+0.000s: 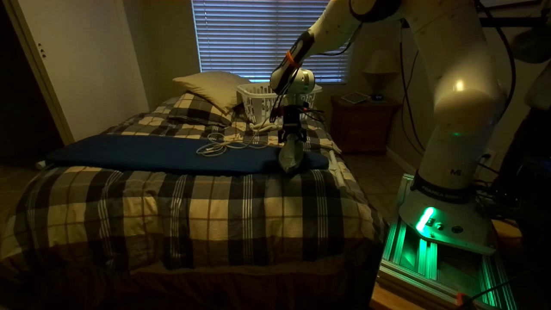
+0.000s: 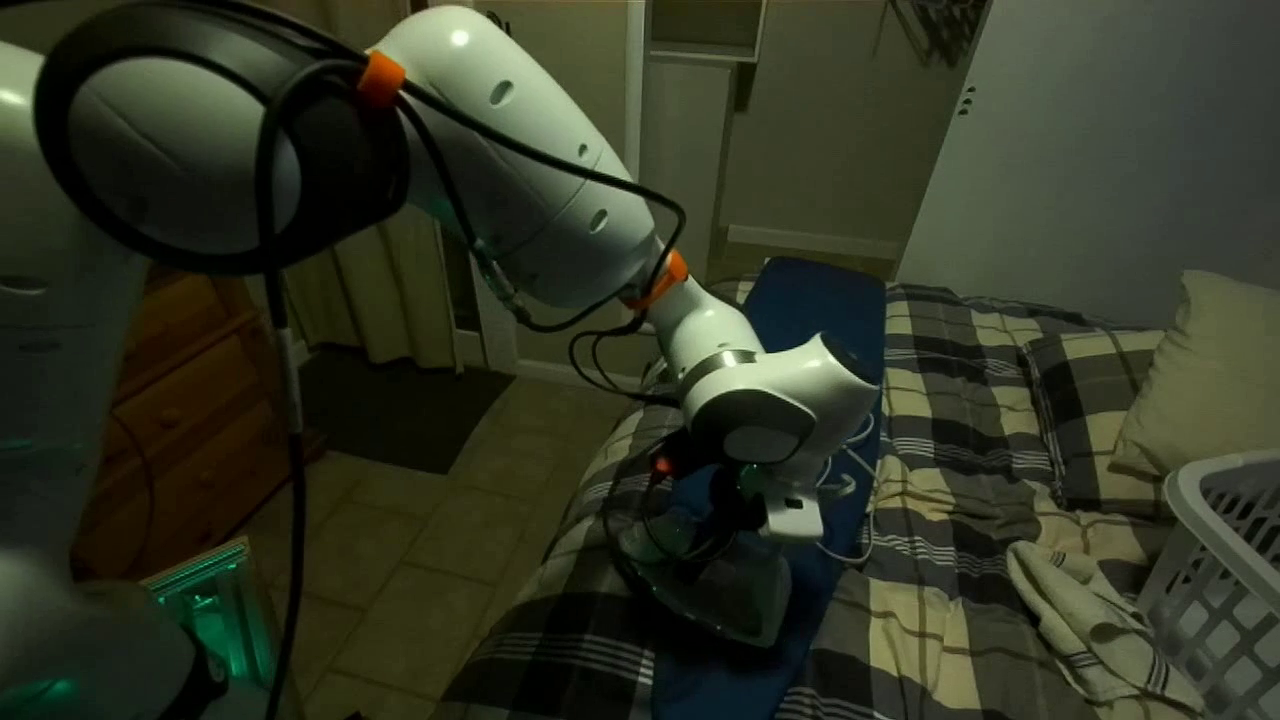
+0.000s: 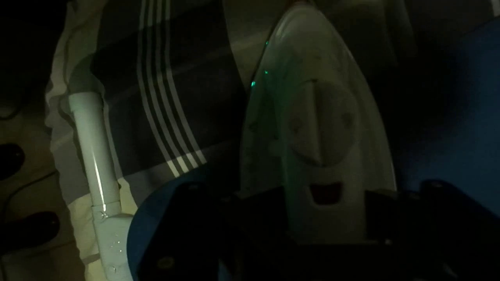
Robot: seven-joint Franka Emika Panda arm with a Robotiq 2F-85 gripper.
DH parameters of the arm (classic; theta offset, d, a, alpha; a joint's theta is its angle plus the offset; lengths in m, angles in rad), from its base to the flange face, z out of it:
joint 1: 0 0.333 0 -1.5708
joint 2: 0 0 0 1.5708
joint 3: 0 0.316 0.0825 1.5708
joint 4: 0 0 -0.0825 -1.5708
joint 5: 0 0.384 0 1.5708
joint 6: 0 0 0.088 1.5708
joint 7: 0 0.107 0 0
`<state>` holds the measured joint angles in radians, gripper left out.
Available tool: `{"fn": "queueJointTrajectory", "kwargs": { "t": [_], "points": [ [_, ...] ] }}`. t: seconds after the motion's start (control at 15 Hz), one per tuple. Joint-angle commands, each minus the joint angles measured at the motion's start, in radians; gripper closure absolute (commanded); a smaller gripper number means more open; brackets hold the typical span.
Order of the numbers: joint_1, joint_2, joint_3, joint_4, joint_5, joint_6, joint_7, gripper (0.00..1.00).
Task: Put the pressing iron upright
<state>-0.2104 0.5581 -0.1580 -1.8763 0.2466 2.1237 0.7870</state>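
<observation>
The pressing iron (image 1: pixel 291 155) has a pale grey body with a pointed nose toward the bed's front edge. It is over the near edge of the blue ironing board (image 1: pixel 172 153); I cannot tell whether it touches the board. In an exterior view the iron (image 2: pixel 720 595) shows from the side, partly behind the wrist. In the wrist view the iron (image 3: pixel 320 128) shows a round dial and a dark red button. My gripper (image 3: pixel 325 218) has its dark fingers against both sides of the iron's handle. The gripper also shows above the iron in an exterior view (image 1: pixel 292 134). The soleplate's underside is hidden.
The blue board lies on a plaid bed (image 1: pixel 215 215). A pale cord (image 1: pixel 215 146) lies coiled on the board. A white laundry basket (image 1: pixel 258 103), pillows (image 1: pixel 211 88) and a towel (image 2: pixel 1090 630) are farther back. A white tube (image 3: pixel 93 152) lies at the board's end.
</observation>
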Motion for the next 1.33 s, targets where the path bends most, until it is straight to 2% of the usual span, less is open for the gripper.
{"fn": "queueJointTrajectory", "kwargs": {
  "t": [0.0, 0.4, 1.13, 1.27],
  "points": [
    [-0.090, 0.051, 0.012, 0.171, 0.118, -0.249, -0.138, 1.00],
    [-0.196, 0.207, 0.008, 0.417, 0.257, -0.582, -0.243, 1.00],
    [-0.305, 0.509, 0.053, 0.839, 0.504, -1.029, -0.199, 1.00],
    [-0.339, 0.572, 0.087, 0.918, 0.514, -1.104, -0.169, 1.00]
  ]
}}
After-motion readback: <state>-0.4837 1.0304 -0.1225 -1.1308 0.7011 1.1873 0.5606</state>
